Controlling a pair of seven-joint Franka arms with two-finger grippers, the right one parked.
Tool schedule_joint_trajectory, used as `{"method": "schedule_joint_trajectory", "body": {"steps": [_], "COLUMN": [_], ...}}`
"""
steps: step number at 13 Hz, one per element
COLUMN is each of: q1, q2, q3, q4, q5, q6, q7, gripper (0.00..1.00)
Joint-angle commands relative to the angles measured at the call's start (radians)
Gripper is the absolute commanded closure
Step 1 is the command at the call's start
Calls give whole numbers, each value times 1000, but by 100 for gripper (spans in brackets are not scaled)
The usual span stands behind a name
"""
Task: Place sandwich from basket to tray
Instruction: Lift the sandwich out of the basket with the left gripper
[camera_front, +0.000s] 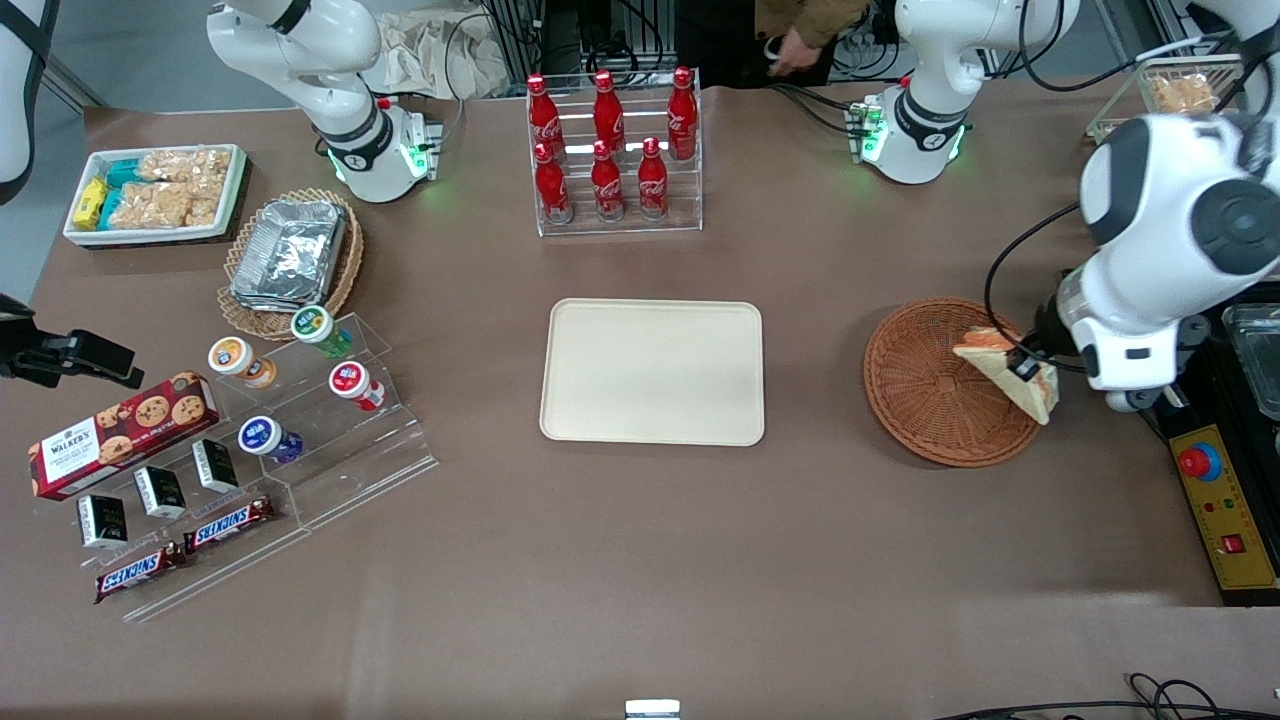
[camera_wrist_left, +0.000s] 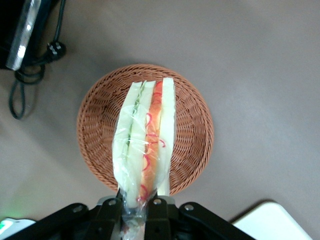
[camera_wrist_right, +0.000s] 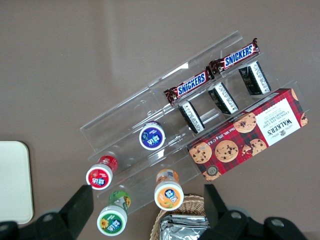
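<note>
The sandwich (camera_front: 1005, 370) (camera_wrist_left: 145, 137), a plastic-wrapped white-bread wedge with orange-red and pale green filling, hangs lifted above the round reddish-brown wicker basket (camera_front: 925, 385) (camera_wrist_left: 192, 125). My left gripper (camera_front: 1028, 368) (camera_wrist_left: 135, 210) is shut on the sandwich's wrapped end, over the basket's edge toward the working arm's end of the table. The basket holds nothing else. The cream-beige tray (camera_front: 652, 371) (camera_wrist_left: 272, 222) lies flat at the table's middle, beside the basket toward the parked arm's end, with nothing on it.
A clear rack of red cola bottles (camera_front: 612, 150) stands farther from the front camera than the tray. A yellow control box (camera_front: 1225, 510) and black equipment (camera_front: 1250, 350) sit at the working arm's end. Snack displays (camera_front: 230, 440) and a foil-tray basket (camera_front: 290, 260) lie toward the parked arm's end.
</note>
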Motion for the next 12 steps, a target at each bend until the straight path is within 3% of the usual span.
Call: {"method": "schedule_joint_trajectory", "body": {"steps": [1, 3, 6, 12], "q1": [-6, -9, -9, -49], "q2": [34, 34, 60, 254], "q3": [-13, -41, -166, -417], "q4": [161, 167, 164, 167], "q5": [15, 17, 17, 26], "q6": [-155, -167, -166, -63], "q7": [113, 207, 230, 223], "gripper": [96, 96, 96, 96]}}
